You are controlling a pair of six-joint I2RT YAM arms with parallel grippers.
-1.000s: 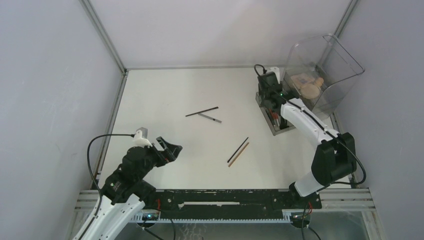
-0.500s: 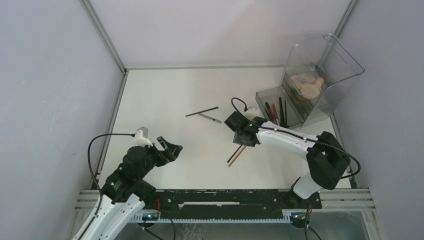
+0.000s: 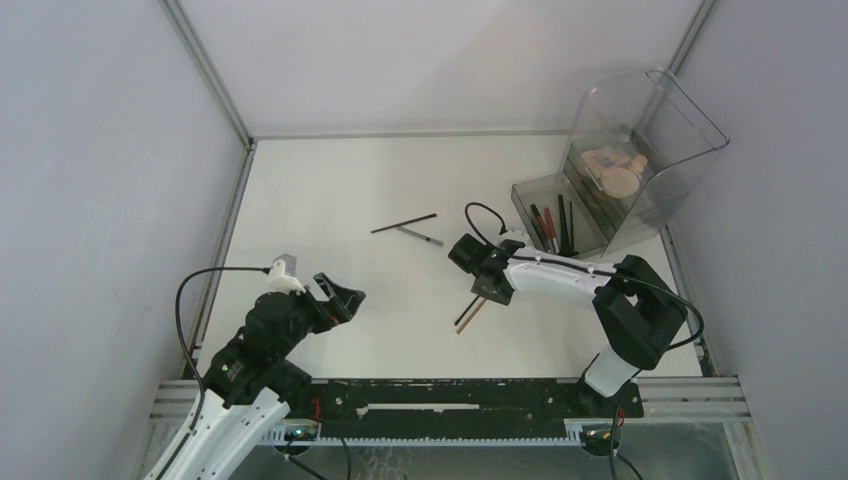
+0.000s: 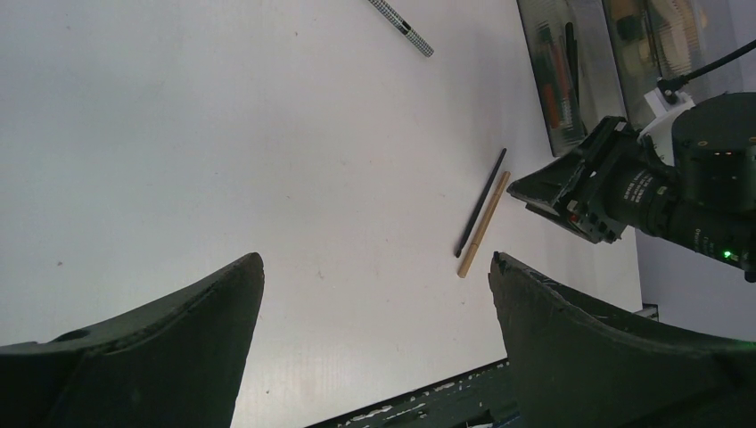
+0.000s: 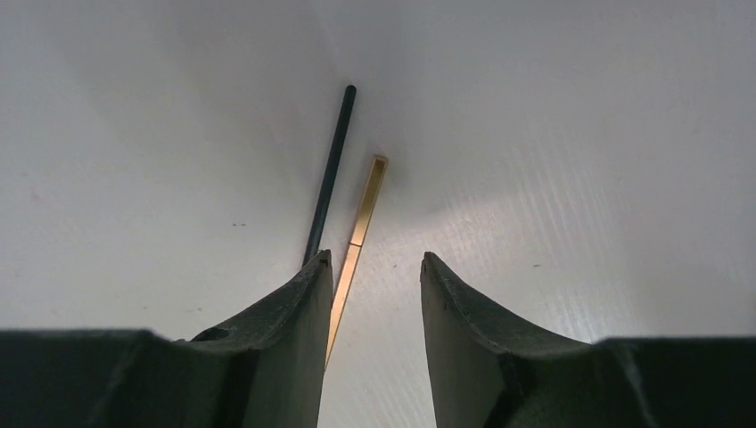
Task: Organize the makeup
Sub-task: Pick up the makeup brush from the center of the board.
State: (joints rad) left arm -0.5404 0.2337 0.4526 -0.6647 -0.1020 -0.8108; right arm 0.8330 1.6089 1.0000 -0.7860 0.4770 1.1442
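Observation:
A black pencil (image 3: 463, 316) and a tan pencil (image 3: 471, 317) lie side by side mid-table. My right gripper (image 3: 489, 287) is open and low over their far ends. In the right wrist view its gripper (image 5: 370, 263) straddles the tan pencil (image 5: 367, 201), and the black pencil (image 5: 334, 178) lies just outside the left finger (image 5: 303, 303). Another black pencil (image 3: 404, 223) and a grey patterned pencil (image 3: 424, 238) lie further back. My left gripper (image 3: 340, 298) is open and empty at the near left; in the left wrist view (image 4: 374, 263) both pencils (image 4: 482, 223) lie ahead of it.
The clear smoky organizer box (image 3: 690, 120) stands at the back right with beige compacts inside. Its open drawer (image 3: 522, 196) holds several pencils and red tubes. The right arm's cable loops above the gripper. A wall rail runs along the table's left edge.
My right arm swung from the drawer to the pencil pair mid-table, then settled lower over their far ends. The left arm has not moved.

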